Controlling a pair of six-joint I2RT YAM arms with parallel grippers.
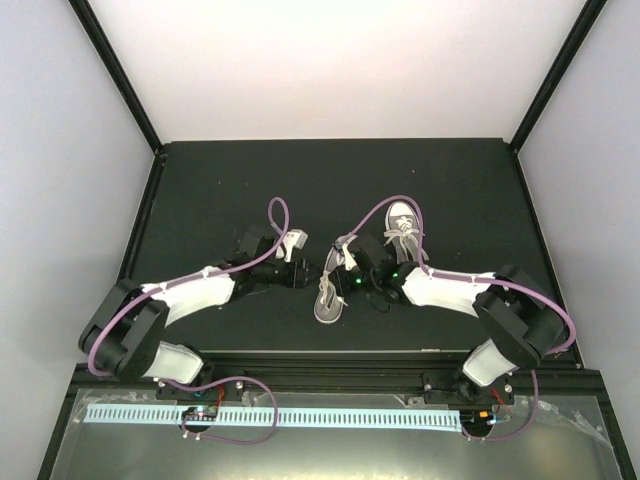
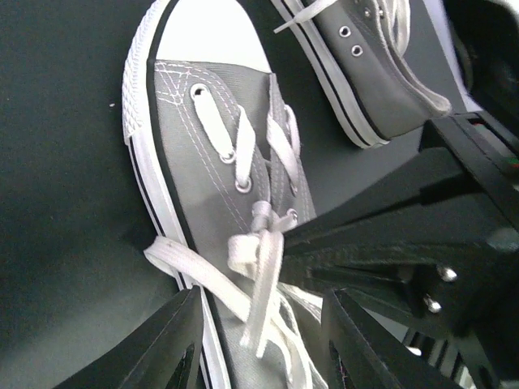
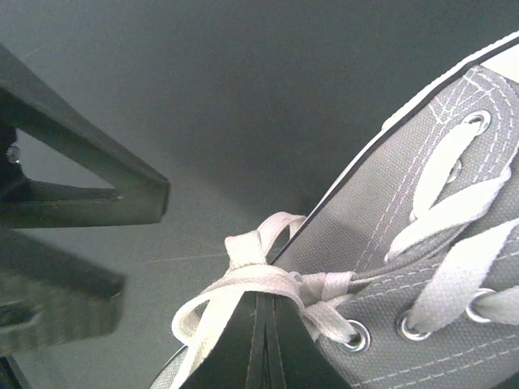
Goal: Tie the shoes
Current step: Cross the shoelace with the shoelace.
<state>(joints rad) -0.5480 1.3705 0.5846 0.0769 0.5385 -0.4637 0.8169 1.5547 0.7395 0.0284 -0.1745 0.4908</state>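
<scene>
**Fig. 1. Hazards at the lace crossing, near shoe**

Both arms converge on the near shoe (image 2: 203, 162), which lies mid-counter. The far shoe (image 1: 403, 222) sits beyond it and to the right, close by but not touching.

The left hand (image 2: 263, 348) is wide. Its fingers sit either side of the loose lace (image 2: 261, 275) ends and grip nothing. The right hand (image 3: 261, 340) has its fingers pressed together, tip at the crossing, w/ lace draped over it. Whether any lace is actually pinched cannot be told.

Risks, as judged:
- (a) The crossing looks slack and has no bow. If you pull from one side only, it may come undone, or the light shoe may drag across the counter.
- (b) The hands are crowded at the same spot. Closing or swinging one could knock the other and flick the lace free.
- (c) If you close the left hand where it is, it may take both ends, or canvas along w/ lace.
- (d) One lace end trails off the shoe's side onto the counter, so shifting the shoe could trap it under the sole.

Surface & room: the counter (image 1: 220, 190) is flat, matte black. The back wall (image 1: 330, 60) is white and the side panels (image 1: 60, 150) pale grey, w/ black frame posts. The light is even.
</scene>
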